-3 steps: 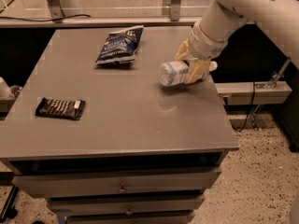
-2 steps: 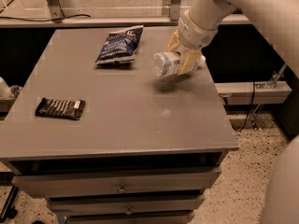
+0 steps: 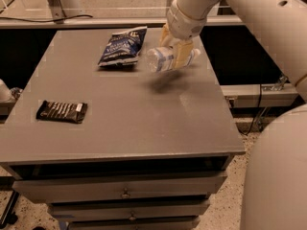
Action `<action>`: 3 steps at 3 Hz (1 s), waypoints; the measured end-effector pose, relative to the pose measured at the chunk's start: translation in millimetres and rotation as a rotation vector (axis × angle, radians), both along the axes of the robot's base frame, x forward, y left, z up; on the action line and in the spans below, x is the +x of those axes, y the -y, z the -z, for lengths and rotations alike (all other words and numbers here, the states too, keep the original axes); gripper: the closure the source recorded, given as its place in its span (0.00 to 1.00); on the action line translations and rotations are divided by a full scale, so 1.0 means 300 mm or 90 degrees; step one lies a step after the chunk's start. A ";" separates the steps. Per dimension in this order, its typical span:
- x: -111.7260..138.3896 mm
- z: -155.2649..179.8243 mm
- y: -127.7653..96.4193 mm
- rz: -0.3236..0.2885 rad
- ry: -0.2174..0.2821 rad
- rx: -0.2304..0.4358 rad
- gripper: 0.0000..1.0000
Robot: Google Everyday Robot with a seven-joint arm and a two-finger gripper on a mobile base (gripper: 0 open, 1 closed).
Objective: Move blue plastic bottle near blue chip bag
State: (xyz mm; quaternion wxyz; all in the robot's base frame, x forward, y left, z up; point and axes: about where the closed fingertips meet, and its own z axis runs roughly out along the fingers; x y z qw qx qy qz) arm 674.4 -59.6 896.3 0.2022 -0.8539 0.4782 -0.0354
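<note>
1. Holding the blue plastic bottle [image 3: 156, 60] on its side, the gripper [image 3: 176, 51] hangs above the far part of the table [image 3: 144, 128], just to the right of the blue chip bag [image 3: 122, 47]; its jaws are closed on the body of the bottle, and the shadow underneath suggests that the bottle does not touch the surface
2. The bottle is round and lies across the jaws. If it is released from this height, I think it may bounce and roll, perhaps toward the right edge of the table, which is near
3. The plastic looks thin and smooth. A grip that is too light may let the bottle slip or turn while it goes down, and a grip that is too strong may crush it
4. The bag is near on the left. If the arm travels further left while lowering, the end of the bottle or a finger could push the bag, or land on its crinkled edge, so the bottle would not rest flat
5. The black wrapper [image 3: 61, 111] at the near left is well apart, so I see no danger there
</note>
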 end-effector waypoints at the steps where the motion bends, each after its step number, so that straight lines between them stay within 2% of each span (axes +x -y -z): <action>1: -0.005 -0.002 0.005 -0.010 0.012 0.001 1.00; 2: 0.041 -0.004 -0.005 -0.062 0.074 -0.012 1.00; 3: 0.138 0.003 -0.079 -0.171 0.142 -0.043 1.00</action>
